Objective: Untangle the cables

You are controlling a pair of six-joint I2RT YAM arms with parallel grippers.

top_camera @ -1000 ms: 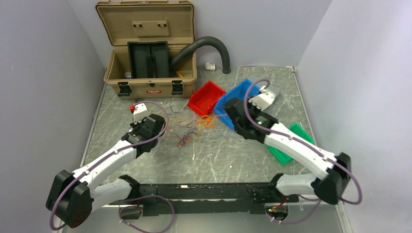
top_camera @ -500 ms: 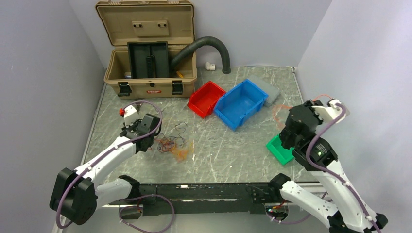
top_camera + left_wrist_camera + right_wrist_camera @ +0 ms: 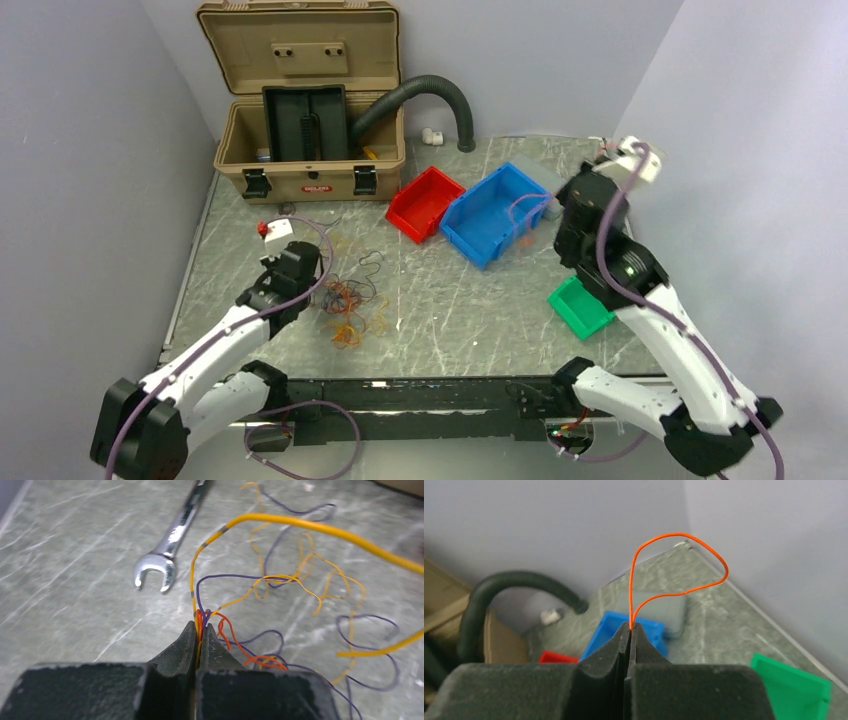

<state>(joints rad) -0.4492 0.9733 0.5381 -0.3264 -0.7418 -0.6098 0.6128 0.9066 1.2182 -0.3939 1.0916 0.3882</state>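
1. Nearest the arm bases, the left gripper (image 3: 200, 630) sits low over the table (image 3: 470, 320). Its jaws are pressed together on a small bundle of thin orange-red, yellow and purple strands.
2. Just beyond those tips, the cables (image 3: 350, 305) lie as a loose tangle on the left half of the table, to the right of the left gripper. Yellow and purple loops spread over the marbled surface. One yellow strand arcs close past the wrist lens.
3. Beyond the tangle in the left wrist view, a steel open-ended wrench (image 3: 172, 535) lies flat on the table, just left of the outermost strands.
4. On the right side, a green bin (image 3: 578, 308) stands near the table edge, partly under the right forearm.
5. Above it, the right gripper (image 3: 630, 627) is raised well clear of the table. It is clamped on a single orange cable (image 3: 674, 533), which rises from the tips and curls into an open loop.
6. Farther back, a blue bin (image 3: 470, 240) and a red bin (image 3: 420, 210) stand side by side at mid-table. A flat grey box (image 3: 676, 615) lies behind the blue one.
7. At the far left, a tan case (image 3: 300, 40) stands with its lid open. A black ribbed hose (image 3: 440, 85) arches from it down to the table.
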